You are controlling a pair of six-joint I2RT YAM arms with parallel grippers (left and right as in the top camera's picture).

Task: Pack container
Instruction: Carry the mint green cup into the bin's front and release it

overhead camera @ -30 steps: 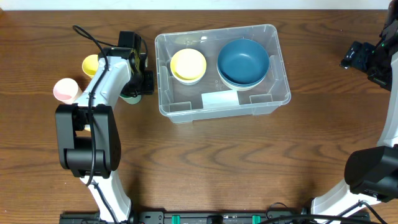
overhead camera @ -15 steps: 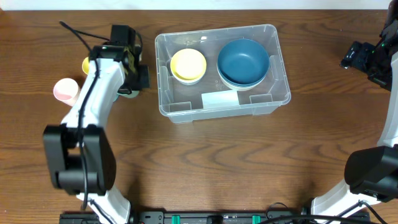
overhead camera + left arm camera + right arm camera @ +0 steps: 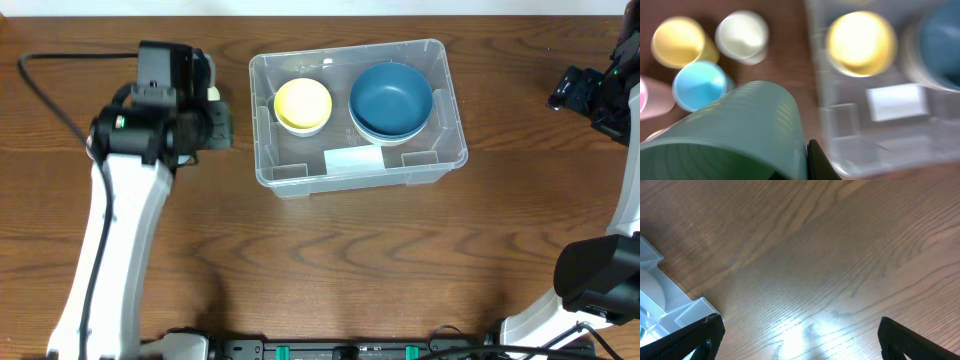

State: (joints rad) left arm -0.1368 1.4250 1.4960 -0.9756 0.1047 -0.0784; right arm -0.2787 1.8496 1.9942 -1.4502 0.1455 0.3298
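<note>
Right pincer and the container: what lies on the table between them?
Nothing: only bare wooden table separates the right pincer from the container. The overhead view shows this, and the right wrist view agrees.

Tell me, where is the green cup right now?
The green cup fills the left wrist view's lower left, in the left gripper, left of the container, with blue cup, yellow cup and white cup just beyond.

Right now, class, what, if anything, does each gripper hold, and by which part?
The left gripper holds the green cup by its wall near the rim. The right gripper is open and holds nothing.
</note>
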